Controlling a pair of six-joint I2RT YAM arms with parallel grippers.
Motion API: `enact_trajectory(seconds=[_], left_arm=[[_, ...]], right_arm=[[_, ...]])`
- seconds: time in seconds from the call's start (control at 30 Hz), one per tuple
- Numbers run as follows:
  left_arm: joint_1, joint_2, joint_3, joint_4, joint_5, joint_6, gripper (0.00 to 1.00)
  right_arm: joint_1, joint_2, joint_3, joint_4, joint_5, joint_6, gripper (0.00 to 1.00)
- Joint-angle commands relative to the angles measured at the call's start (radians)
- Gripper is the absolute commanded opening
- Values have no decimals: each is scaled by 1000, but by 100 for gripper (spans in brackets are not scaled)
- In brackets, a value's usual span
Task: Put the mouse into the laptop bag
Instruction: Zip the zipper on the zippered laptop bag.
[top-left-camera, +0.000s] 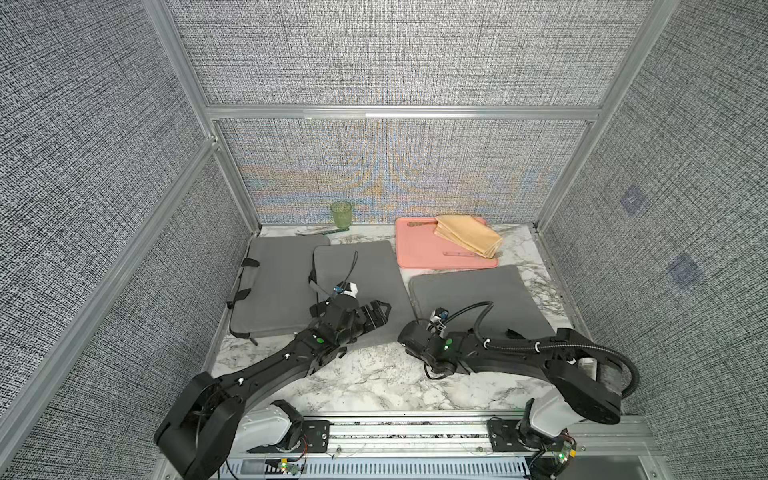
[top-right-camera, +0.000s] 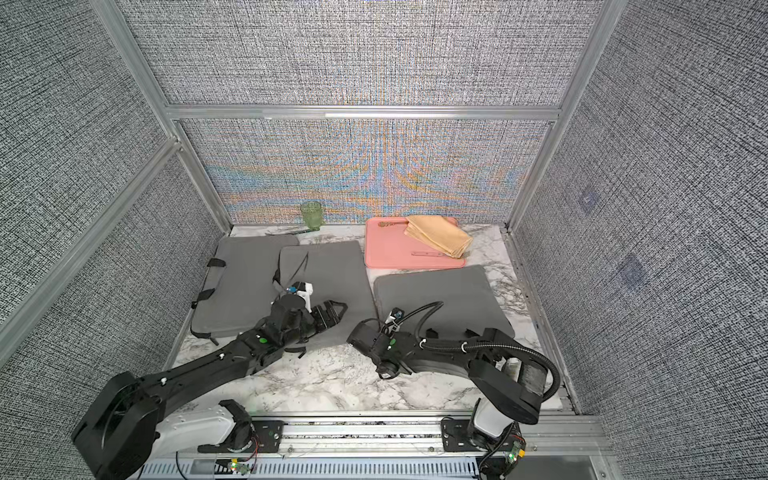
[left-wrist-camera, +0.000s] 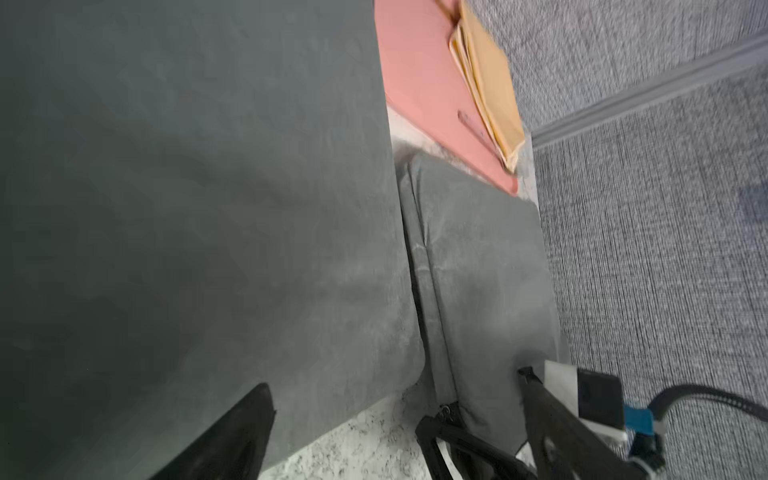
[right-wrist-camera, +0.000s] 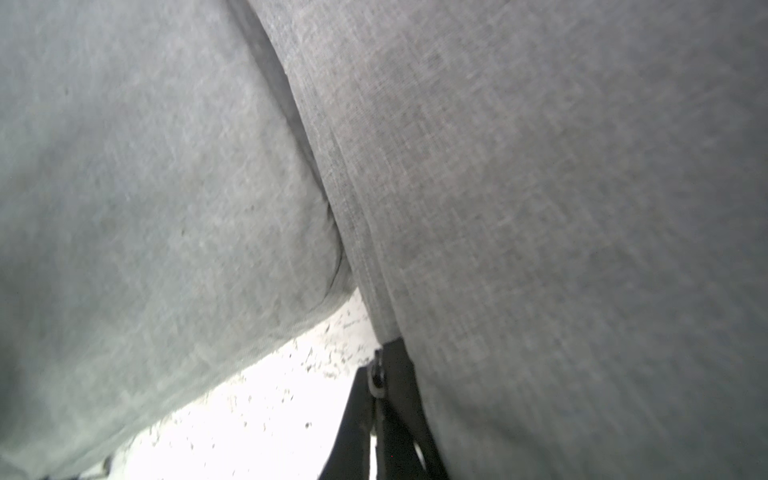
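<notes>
The grey laptop bag (top-left-camera: 478, 299) lies at the right of the marble table, with its zipper corner facing the middle. My right gripper (right-wrist-camera: 377, 386) is shut on the small metal zipper pull (right-wrist-camera: 377, 372) at that corner. In both top views the right gripper (top-left-camera: 409, 332) (top-right-camera: 357, 332) sits low at the bag's near left corner. My left gripper (left-wrist-camera: 395, 395) is open and holds nothing. It hovers over the near edge of the middle grey sleeve (top-left-camera: 357, 282), with the left gripper (top-left-camera: 384, 313) pointing right. The mouse is out of view.
A second grey bag (top-left-camera: 274, 286) with black handles lies at the left, partly under the middle sleeve. At the back stand a pink tray (top-left-camera: 419, 253) holding a folded tan cloth (top-left-camera: 467, 239) and a green glass (top-left-camera: 340, 215). Woven walls enclose three sides.
</notes>
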Motion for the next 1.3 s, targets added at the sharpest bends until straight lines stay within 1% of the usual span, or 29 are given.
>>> enact_trajectory(seconds=[0.0,0.07,0.13,0.2,0.27,0.37,0.43,0.53,0.63,0.7,0.73,0.83,0.97,1.0,1.07,1.1,1.17,1.2,1.27], left_arm=[[-71,91,28,134,91,-47,94],[-129,162,47,184,79,-69,94],[-163,230,57,256,75,-94,94],[-168,294,74,304,81,-118,94],[-172,339,94,318,72,-127,92],[-177,407,135,338,83,-130,84],[-176,449,158,375,102,-138,74],[-176,515,198,433,138,-159,50],[-176,570,232,461,161,-170,24],[-174,590,257,453,155,-163,3],[-170,592,267,438,145,-155,0],[-155,599,325,338,106,-119,0],[-142,615,369,328,120,-106,0],[-142,603,374,302,109,-103,12],[-144,575,372,267,90,-101,46],[-144,559,362,267,89,-105,59],[-147,533,339,272,88,-111,79],[-152,522,328,272,87,-116,85],[-167,512,314,272,87,-126,91]], right_arm=[[1,-24,-8,49,-62,-58,0],[0,-44,-25,60,-65,-66,0],[0,-65,-46,81,-73,-72,0],[-2,-94,-73,100,-83,-79,0],[-1,-120,-102,128,-91,-86,0],[-1,-147,-133,156,-102,-94,0],[-3,-157,-147,170,-106,-95,0],[-2,-175,-170,194,-113,-103,0],[-3,-219,-200,197,-105,-104,0],[-3,-261,-229,199,-99,-102,0],[-3,-278,-242,195,-99,-99,0],[-3,-340,-293,171,-101,-83,0],[-3,-413,-369,155,-81,-61,0],[-6,-436,-389,150,-63,-52,0],[-26,-486,-438,169,-58,-57,0],[-42,-518,-466,188,-67,-70,0],[-63,-578,-496,210,-81,-101,0],[-67,-606,-504,210,-81,-118,0],[-71,-643,-510,197,-79,-139,0]])
